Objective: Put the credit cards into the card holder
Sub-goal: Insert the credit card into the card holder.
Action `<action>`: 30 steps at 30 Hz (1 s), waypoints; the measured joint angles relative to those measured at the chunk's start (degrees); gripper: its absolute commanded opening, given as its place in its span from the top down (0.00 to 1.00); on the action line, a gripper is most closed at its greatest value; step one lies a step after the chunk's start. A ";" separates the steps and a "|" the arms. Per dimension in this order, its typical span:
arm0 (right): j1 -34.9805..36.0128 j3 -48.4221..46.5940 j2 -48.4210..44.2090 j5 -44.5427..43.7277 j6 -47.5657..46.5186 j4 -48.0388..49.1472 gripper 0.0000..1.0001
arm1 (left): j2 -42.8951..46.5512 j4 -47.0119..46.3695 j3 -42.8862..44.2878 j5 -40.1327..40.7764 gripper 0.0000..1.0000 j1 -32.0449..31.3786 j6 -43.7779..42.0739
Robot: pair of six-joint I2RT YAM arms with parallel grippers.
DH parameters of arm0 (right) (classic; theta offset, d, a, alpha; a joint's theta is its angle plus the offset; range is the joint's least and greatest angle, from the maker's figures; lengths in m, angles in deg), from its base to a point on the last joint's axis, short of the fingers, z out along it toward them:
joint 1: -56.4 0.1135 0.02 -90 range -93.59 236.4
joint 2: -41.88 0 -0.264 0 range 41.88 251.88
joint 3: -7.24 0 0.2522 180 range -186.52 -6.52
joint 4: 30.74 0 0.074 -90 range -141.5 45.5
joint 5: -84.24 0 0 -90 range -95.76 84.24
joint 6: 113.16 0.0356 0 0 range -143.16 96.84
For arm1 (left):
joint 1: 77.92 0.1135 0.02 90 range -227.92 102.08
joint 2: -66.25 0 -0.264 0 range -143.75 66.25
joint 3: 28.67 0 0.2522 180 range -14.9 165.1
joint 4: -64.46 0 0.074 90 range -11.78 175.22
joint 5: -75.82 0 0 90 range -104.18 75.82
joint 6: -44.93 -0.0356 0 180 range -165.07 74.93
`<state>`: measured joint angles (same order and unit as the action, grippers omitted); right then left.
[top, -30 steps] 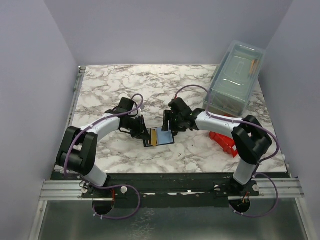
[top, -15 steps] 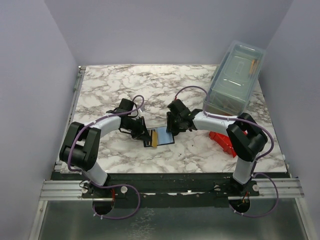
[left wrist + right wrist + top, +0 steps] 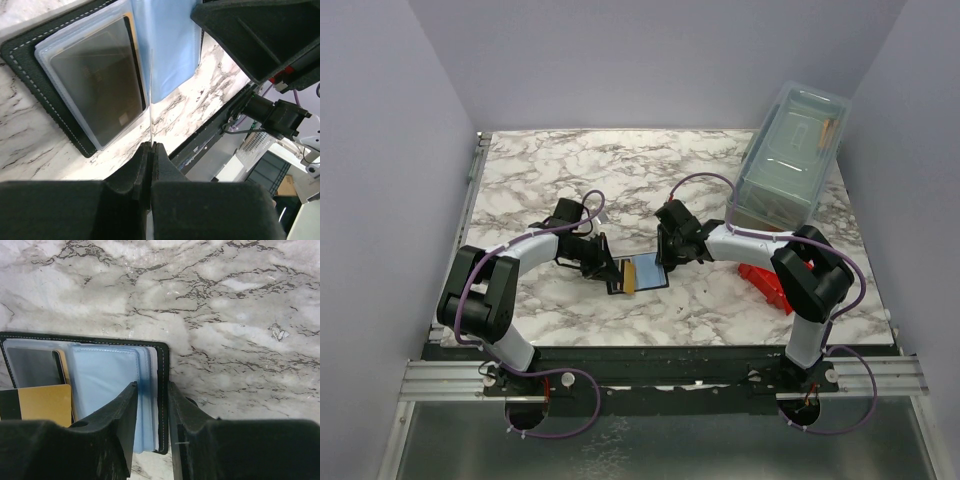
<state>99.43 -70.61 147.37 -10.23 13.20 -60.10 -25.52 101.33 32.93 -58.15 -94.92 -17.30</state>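
The black card holder [image 3: 642, 272] lies open near the table's front middle, its pale blue panel facing up. My left gripper [image 3: 606, 268] is at its left side, shut on an orange-gold credit card [image 3: 628, 278]. The left wrist view shows that card edge-on [image 3: 151, 100] above the holder's clear sleeve [image 3: 92, 85], which holds a dark-looking card. My right gripper [image 3: 665, 257] is over the holder's right edge. In the right wrist view its jaws stand narrowly apart, with the blue pages [image 3: 105, 385] and black cover [image 3: 163, 390] showing between them. The held card [image 3: 44, 404] shows at lower left.
A red bin [image 3: 767, 283] sits on the marble table [image 3: 570, 170] inside the bend of my right arm. A clear lidded box [image 3: 790, 155] stands at the back right. The table's front edge runs just below the holder.
My right gripper has moved slightly left, onto the holder's right edge. My left gripper keeps hold of the card and has barely shifted.
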 measured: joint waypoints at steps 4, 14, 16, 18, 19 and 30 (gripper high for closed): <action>0.00 0.11 0.00 -0.04 0.00 0.22 0.71 | 0.00 -0.63 0.00 -1.09 1.00 0.00 0.00; -0.02 0.11 0.02 -0.02 -0.02 0.28 0.72 | -0.68 -2.25 0.00 -2.16 1.00 0.00 0.09; -0.02 0.11 0.02 -0.02 -0.02 0.28 0.72 | -1.09 -2.45 -0.09 -2.14 1.00 0.00 0.26; -0.02 0.11 0.02 -0.02 -0.02 0.31 0.72 | -1.60 -2.51 -0.31 -2.12 1.00 0.07 0.33; -0.02 0.11 0.02 -0.02 -0.02 0.31 0.72 | -1.81 -2.51 -0.42 -2.12 1.00 0.07 0.39; -0.02 0.11 0.07 -0.02 -0.07 0.33 0.72 | -3.58 -2.67 -0.50 -2.14 1.00 0.61 0.44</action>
<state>99.41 -70.50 147.44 -10.25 13.13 -59.77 -29.11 98.66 32.43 -60.29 -94.31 -16.87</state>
